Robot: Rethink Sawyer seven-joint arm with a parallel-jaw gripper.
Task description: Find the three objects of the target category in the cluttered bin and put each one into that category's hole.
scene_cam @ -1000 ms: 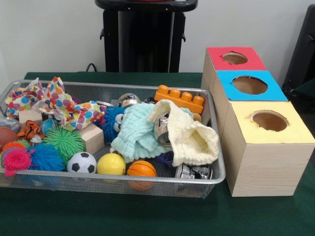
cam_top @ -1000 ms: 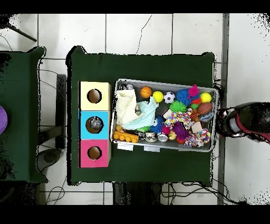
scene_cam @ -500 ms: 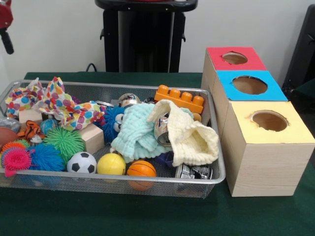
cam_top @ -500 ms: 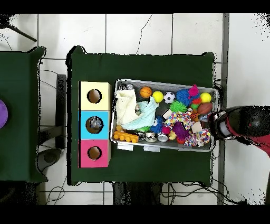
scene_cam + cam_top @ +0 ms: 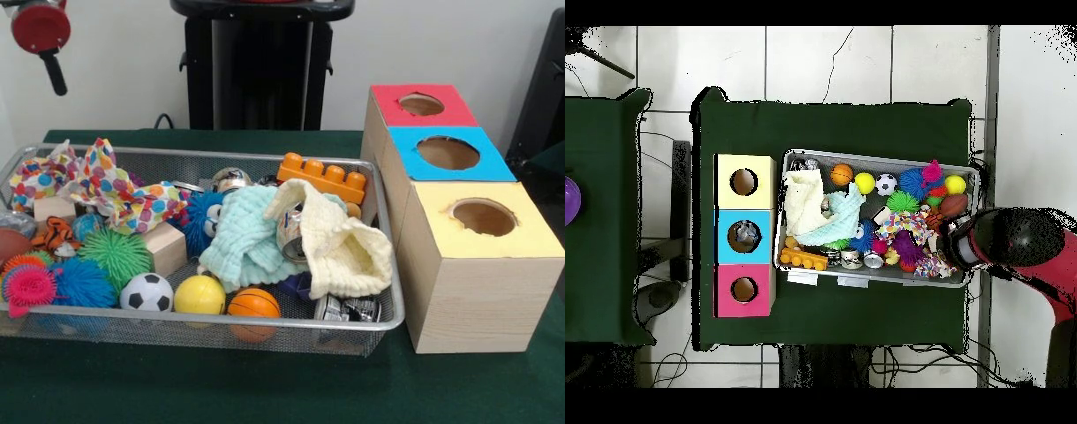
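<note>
Fingers (image 5: 55, 72) (apart or together, cannot tell) above one bin (image 5: 388, 305); three holed boxes (image 5: 481, 265).

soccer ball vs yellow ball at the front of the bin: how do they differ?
Colour: the soccer ball is white with black patches; the yellow ball is plain yellow.
Surface: the soccer ball is patterned, the yellow ball unmarked.
Neighbours: the soccer ball sits beside the blue spiky ball; the yellow ball sits beside the orange basketball.
Shared: both are round, of like size, and rest side by side against the bin's front wall.
</note>
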